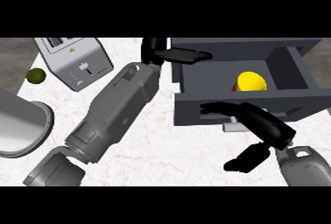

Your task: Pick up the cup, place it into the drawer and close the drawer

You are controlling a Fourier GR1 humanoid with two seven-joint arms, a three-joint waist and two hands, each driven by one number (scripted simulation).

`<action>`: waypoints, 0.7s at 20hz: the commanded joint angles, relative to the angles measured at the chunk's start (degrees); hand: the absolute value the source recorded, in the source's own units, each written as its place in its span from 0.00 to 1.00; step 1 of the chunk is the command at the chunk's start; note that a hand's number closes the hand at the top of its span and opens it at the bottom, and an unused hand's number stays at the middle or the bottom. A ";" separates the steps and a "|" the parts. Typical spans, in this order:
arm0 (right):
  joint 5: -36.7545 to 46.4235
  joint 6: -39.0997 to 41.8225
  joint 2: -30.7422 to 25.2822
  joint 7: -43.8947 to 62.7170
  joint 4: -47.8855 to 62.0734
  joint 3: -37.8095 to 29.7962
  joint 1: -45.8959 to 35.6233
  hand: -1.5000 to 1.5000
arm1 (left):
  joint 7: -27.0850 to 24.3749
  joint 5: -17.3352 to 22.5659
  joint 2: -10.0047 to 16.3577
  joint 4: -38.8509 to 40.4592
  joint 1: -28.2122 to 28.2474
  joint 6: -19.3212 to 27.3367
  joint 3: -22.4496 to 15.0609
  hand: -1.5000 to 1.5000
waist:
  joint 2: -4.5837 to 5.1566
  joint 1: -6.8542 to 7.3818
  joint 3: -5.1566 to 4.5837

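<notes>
Lying along the drawer's (189,113) front edge — right hand (268,127), cup (251,81) inside.

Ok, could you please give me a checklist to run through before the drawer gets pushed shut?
1. Cup in drawer: ok. The yellow cup lies inside the open drawer.
2. Right hand free of the cup: ok. The right hand is open, fingers against the drawer's front.
3. Left hand out of the drawer's way: cannot tell. The left hand sits at the drawer's far left corner.
4. Cup below the rim: cannot tell from this steep view.
5. Toaster clear: ok. The toaster stands apart, to the left.
</notes>
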 commanded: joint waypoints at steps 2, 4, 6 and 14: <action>10.67 -4.23 1.30 -4.93 13.77 4.35 -1.79 0.00 | -2.58 0.17 0.21 -1.71 4.54 -3.53 0.81 0.00 | -0.11 3.00 -0.01; 14.60 -6.72 3.27 -8.43 21.62 6.81 -4.33 0.00 | -3.09 1.18 0.01 -3.43 5.73 -2.47 0.58 0.00 | -0.01 3.58 0.02; 17.00 -8.91 4.49 -11.58 28.91 7.52 -6.29 0.00 | -3.59 0.17 0.04 -5.00 7.77 -2.99 0.36 0.00 | -0.05 4.82 0.05; 16.64 -15.46 5.18 -22.41 53.88 -1.88 -20.86 1.00 | -1.64 0.68 4.49 -12.07 14.81 -7.16 -0.08 0.00 | 0.55 8.19 0.18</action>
